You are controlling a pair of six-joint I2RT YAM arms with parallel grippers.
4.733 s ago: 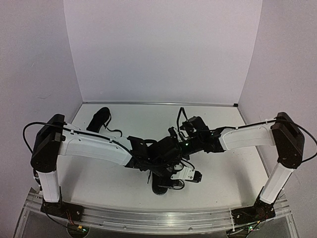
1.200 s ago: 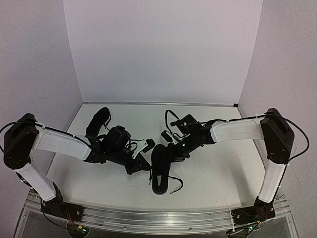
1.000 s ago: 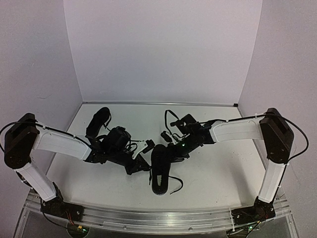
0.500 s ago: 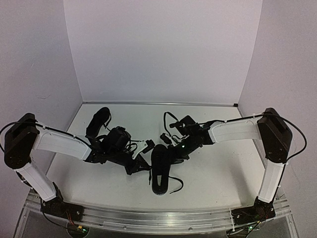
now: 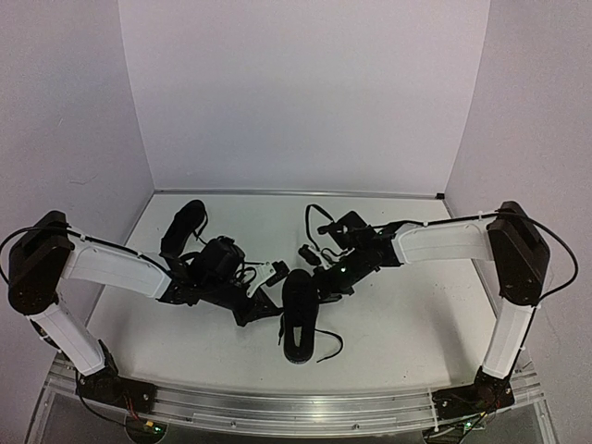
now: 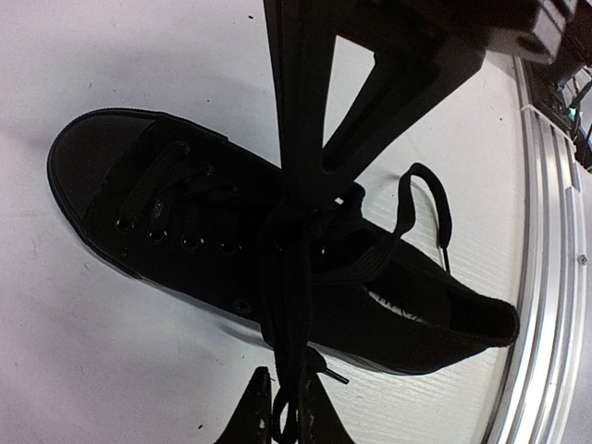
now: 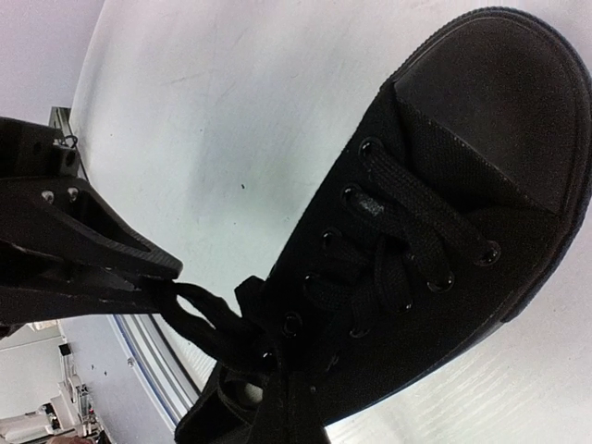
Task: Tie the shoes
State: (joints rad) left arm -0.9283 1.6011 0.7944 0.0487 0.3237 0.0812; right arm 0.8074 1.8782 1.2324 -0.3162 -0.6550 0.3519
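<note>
Rail [image 5: 296, 404] ran along the near edge, with both arm bases bolted on it. On the white counter [image 5: 416, 324], just past the rail near the middle, sat the near shoe [image 5: 298, 319]. It was all black, with its heel toward the rail and its toe pointing away. A loose lace loop [image 5: 329, 347] lay on the counter just beside the heel, on the right.

The left tool [image 6: 289, 412] came in from the shoe's left side. Its fingertips were close together and clamped on a lace strand [image 6: 287, 305] that ran taut from the eyelets out over the side of the shoe. The right tool [image 7: 157, 277] reached in from the far right over the tongue area. Its fingers were pressed together on a twisted lace [image 7: 208, 319] that led back to the upper eyelets. In the left wrist view the two tools stood on opposite sides of the shoe, each with its own lace pulled outward. The rows nearer the toe looked threaded and flat. Whether any knot had formed at the top could not be told, black on black.

Further back on the left was the far shoe [image 5: 183, 225], also black. It lay near the left wall, well apart from both tools and touched by neither, with the left forearm passing close by. Its lace detail was too small to read. Behind it all stood the plain back wall [image 5: 296, 92].
</note>
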